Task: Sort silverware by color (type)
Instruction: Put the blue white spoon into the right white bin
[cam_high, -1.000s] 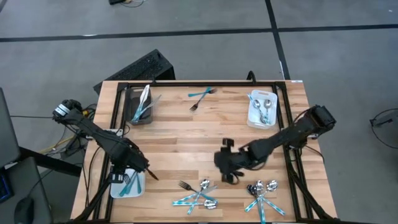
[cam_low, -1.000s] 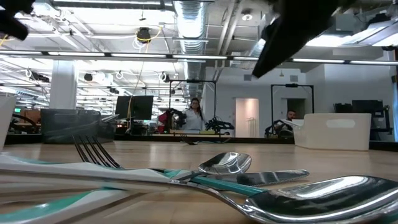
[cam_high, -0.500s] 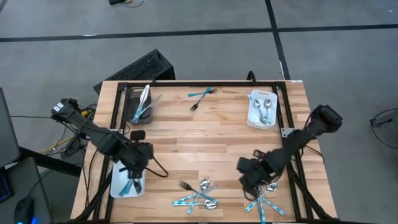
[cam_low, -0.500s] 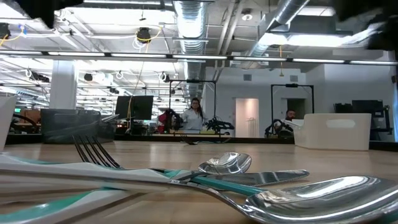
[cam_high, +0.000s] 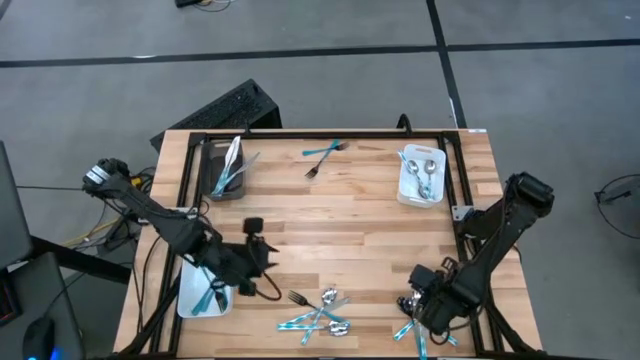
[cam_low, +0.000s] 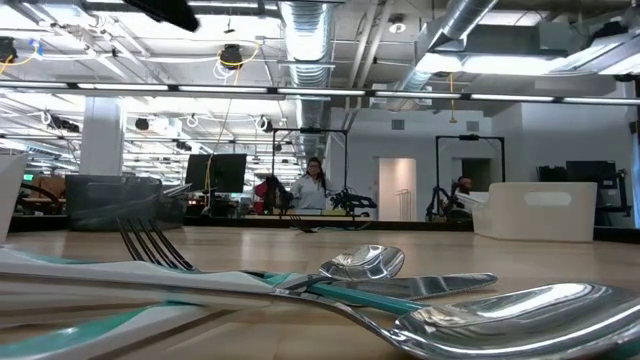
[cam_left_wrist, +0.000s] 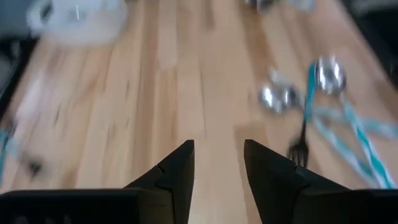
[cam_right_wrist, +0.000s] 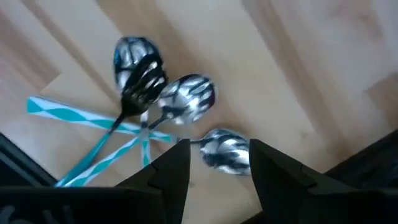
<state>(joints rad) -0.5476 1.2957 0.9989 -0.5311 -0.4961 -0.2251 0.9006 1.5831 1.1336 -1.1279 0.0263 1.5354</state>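
Teal-handled silverware with shiny bowls and tines lies in two loose heaps on the near edge of the pale wooden slatted worktop (cam_high: 340, 220): one cluster of crossed forks and spoons (cam_high: 320, 312) near the middle, a second cluster of three spoons and a dark-tined fork (cam_right_wrist: 168, 115) toward the right corner. Two crossed teal-handled forks lie at the far edge, well apart.

Right gripper (cam_high: 425, 305) hangs directly over the right-hand cluster, fingers (cam_right_wrist: 171, 171) spread, one spoon bowl showing in the gap between them, nothing pinched.

Left gripper (cam_high: 255, 255) sits above bare wood left of the middle heap, fingers (cam_left_wrist: 177, 171) spread, empty.

White rectangular bin (cam_high: 203, 296) at near left holds teal-handled pieces. White bin (cam_high: 421, 176) at far right holds silver spoons. Dark bin (cam_high: 226, 168) at far left holds mixed pieces.

Low view: fork tines and spoon bowls overlap close to the lens; people stand in the room beyond.
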